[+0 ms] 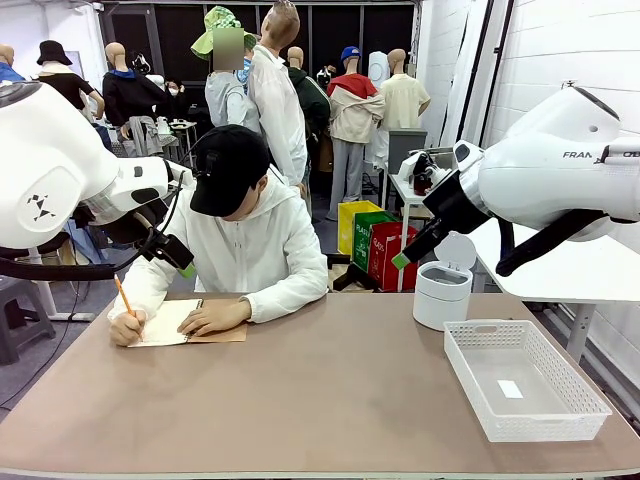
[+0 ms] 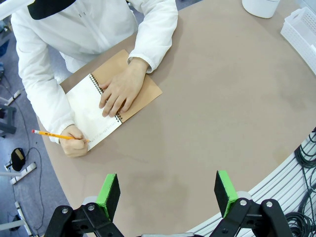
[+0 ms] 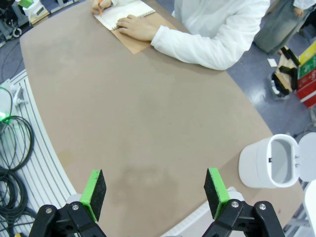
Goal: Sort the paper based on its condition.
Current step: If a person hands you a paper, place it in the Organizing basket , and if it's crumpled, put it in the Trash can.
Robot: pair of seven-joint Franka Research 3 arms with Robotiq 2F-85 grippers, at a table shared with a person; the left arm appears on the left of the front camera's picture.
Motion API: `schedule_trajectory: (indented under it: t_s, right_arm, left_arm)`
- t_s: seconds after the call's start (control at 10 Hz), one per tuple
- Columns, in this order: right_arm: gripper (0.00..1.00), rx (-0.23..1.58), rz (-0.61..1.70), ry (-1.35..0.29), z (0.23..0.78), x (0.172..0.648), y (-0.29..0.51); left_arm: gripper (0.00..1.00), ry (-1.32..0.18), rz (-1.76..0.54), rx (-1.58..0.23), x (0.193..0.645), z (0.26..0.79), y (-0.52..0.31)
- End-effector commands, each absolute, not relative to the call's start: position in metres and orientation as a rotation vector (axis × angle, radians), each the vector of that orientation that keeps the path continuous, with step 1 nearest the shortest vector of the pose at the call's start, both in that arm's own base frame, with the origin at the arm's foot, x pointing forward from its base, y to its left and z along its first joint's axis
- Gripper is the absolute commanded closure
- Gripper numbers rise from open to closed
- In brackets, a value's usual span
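**Claws open and waiting, the page not yet free**

Both claws are fully open and hold nothing. The left claw and the right claw hang above the bare brown desk with their green pads wide apart.

I take the white plastic mesh basket, at the robot's right side of the desk, as the landmark. A small round white bin with its flip lid up stands just beside the basket's far left corner. A spiral-bound notebook with brown kraft cover lies well apart from the basket, at the opposite far corner of the desk.

The paper, as I judge, is the notebook's open white page, bound in the wire. The person's flat hand presses on it. The other hand writes on it with an orange-yellow pencil.

Such a thin sheet will be very light and limp, and it creases or tears easily. Lying flat, it gives the pads no edge to take. I think the best hold is a gentle pinch at a free corner or margin, once the person holds the sheet out.
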State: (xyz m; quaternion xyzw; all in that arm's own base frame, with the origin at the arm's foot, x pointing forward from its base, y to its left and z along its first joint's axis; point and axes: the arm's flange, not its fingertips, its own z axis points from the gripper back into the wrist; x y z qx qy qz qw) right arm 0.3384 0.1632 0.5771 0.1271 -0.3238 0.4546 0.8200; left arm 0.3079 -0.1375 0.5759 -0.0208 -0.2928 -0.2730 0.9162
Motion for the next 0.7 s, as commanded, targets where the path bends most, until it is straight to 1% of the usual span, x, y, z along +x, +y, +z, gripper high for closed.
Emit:
schedule_trajectory:
  t_s: [0.0, 0.6]
  right_arm:
    - [0.0, 0.271, 0.974, -0.683, 0.5769, 0.3382, 0.1629]
    - [0.0, 0.271, 0.974, -0.683, 0.5769, 0.3382, 0.1629]
  left_arm:
    - [0.0, -0.602, -0.562, -0.042, 0.308, 0.5756, -0.1372]
    - [0.0, -0.602, -0.562, -0.042, 0.308, 0.5756, -0.1372]
